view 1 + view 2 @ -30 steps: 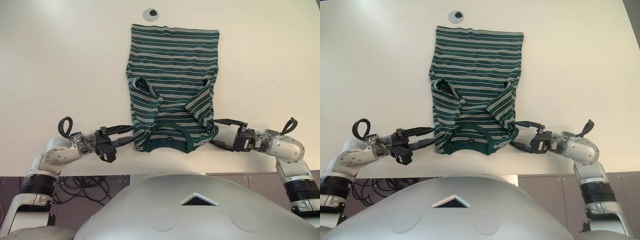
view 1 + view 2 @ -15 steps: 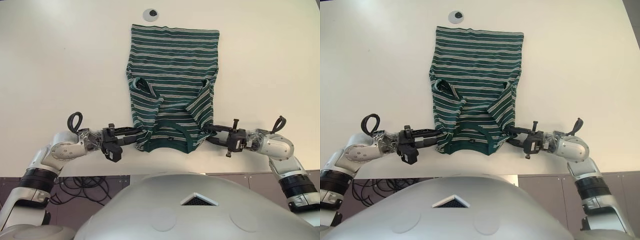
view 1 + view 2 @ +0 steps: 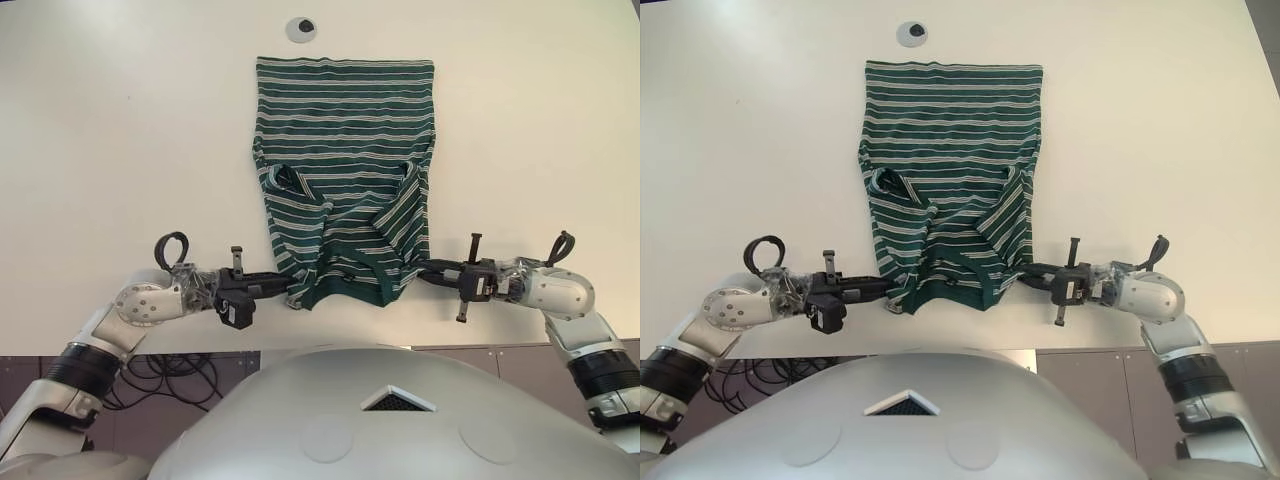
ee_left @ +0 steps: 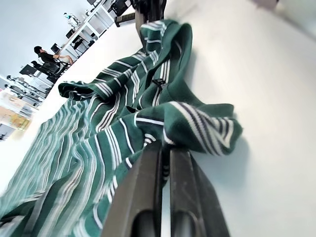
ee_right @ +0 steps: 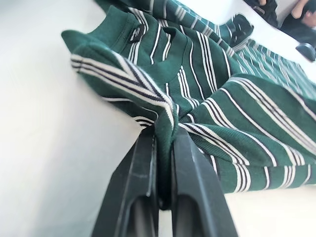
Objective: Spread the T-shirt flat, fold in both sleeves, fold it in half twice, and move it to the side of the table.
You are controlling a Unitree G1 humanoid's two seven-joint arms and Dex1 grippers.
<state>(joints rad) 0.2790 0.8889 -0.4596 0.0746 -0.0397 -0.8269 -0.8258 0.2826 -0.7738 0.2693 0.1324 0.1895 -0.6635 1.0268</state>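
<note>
Green striped cotton: the T-shirt (image 3: 345,170) lies flat on the table (image 3: 110,150). The collar end is at your fingertips and the hem is well beyond them. Both sleeves are already folded in and cross the chest just ahead of the tips.

Left gripper (image 3: 288,291) is clamped on the left shoulder corner. In the wrist view its fingers (image 4: 143,197) are pressed together with a bunched fold of cloth held at the tips.

Right gripper (image 3: 422,270) has the same grip on the right shoulder corner. Its fingers (image 5: 140,182) are squeezed onto the striped edge, and the collar band lies just past the tips.

Why it's held this way, as I read it:
- Both grippers come in low, nearly flat to the table, from opposite sides. That lets the lower finger get under the edge and catch every layer.
- One corner per gripper keeps the collar edge straight once you lift.
- This looks like the setup for the first half fold, carrying the collar end over to the hem.

Watch-outs:
- I can't tell whether the folded sleeve layers are inside either pinch. If they aren't, they may flop open on the lift.
- A small round disc (image 3: 301,29) sits just beyond the hem, far from both sets of fingers. Don't overshoot onto it.
</note>
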